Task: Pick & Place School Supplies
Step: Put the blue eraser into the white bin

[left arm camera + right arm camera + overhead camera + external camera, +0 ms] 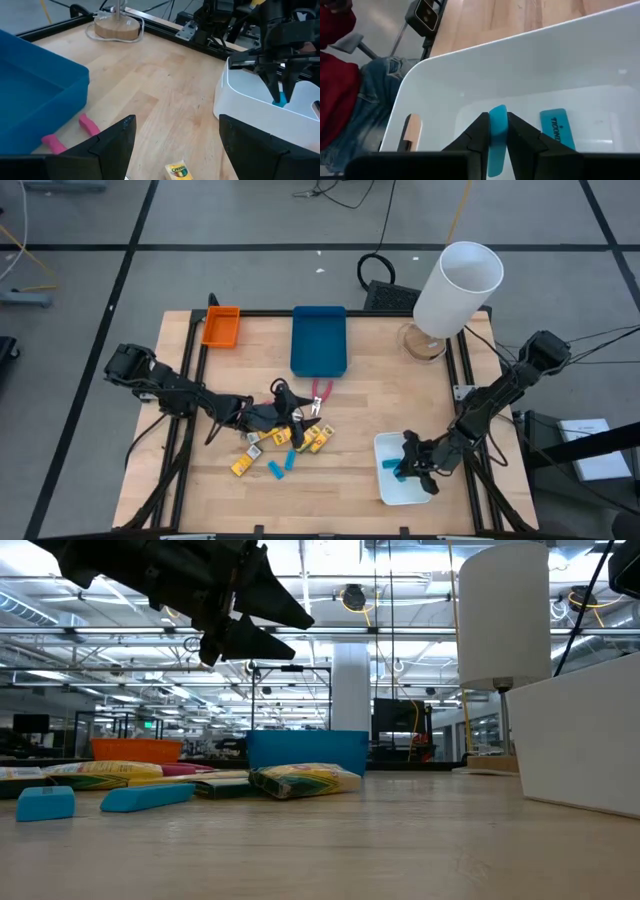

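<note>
Right end effector [494, 142] is hanging inside the white tray [392, 480], fingers pinched tight on a light-blue block [496, 137] held upright just above the tray floor. A second blue block [556, 127] already lies flat in the tray right beside it.

Left end effector [172, 145] hovers over the table [400, 400] above the pile of leftover supplies, well apart from the white tray, fingers spread wide with nothing in them. Pile has yellow pieces [315, 440], two more blue blocks [282, 465] and pink-handled pliers [321, 391] just beside the blue tray [319, 340]. Orange tray [220, 326] sits off to the side of that.
</note>
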`<action>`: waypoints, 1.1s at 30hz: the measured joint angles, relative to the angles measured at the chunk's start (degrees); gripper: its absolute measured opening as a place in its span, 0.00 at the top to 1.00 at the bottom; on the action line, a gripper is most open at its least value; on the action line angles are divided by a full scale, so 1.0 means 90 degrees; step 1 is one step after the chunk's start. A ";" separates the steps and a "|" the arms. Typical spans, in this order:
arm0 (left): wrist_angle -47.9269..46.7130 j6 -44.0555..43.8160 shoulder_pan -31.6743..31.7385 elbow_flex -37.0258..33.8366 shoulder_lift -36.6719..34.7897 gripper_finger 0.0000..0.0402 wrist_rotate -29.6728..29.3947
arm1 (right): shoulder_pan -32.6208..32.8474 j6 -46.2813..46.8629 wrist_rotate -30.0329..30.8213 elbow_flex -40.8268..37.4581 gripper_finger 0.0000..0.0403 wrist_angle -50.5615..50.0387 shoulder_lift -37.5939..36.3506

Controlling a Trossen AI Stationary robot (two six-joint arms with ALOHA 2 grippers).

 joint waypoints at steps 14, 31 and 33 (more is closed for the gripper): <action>-0.0051 -0.0019 0.0000 0.0002 0.0001 0.28 0.0012 | 0.0005 -0.0646 -0.0359 0.0000 0.77 0.0960 -0.0005; -0.0065 -0.0002 0.0000 0.0002 0.0002 0.28 0.0029 | -0.0267 -0.1529 0.0018 0.0049 0.63 0.0454 -0.1032; -0.0078 -0.0005 0.0000 0.0002 0.0002 0.28 0.0032 | -0.0313 -0.1948 0.0241 0.0053 0.63 0.0446 -0.1243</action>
